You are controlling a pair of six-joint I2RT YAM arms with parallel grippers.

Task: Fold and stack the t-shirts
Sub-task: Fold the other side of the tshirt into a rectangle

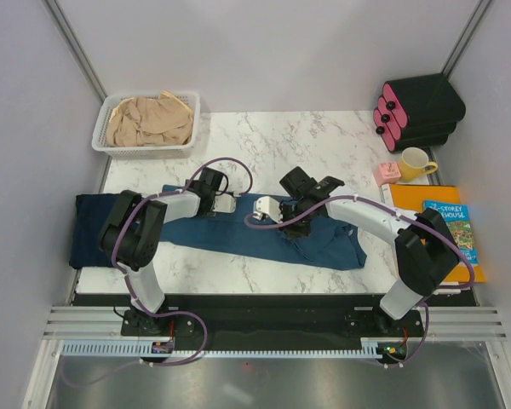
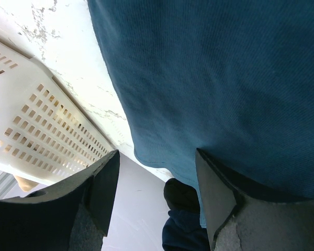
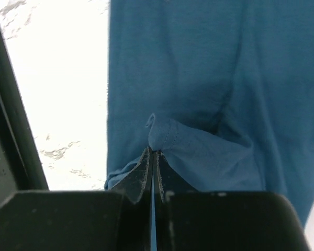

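The teal-blue t-shirt lies stretched across the middle of the marble table, bunched at its right end. My right gripper is shut on a raised fold of its hem, jaws pressed together. My left gripper is part-open, low over the shirt's upper left edge, with some of its cloth between the fingers. The dark navy t-shirt hangs over the table's left edge and shows between the left fingers. The beige t-shirt lies crumpled in the basket.
A white slotted basket stands at the back left, close to the left gripper. At the right are a yellow mug, a small pink block, a black-and-pink holder and a book.
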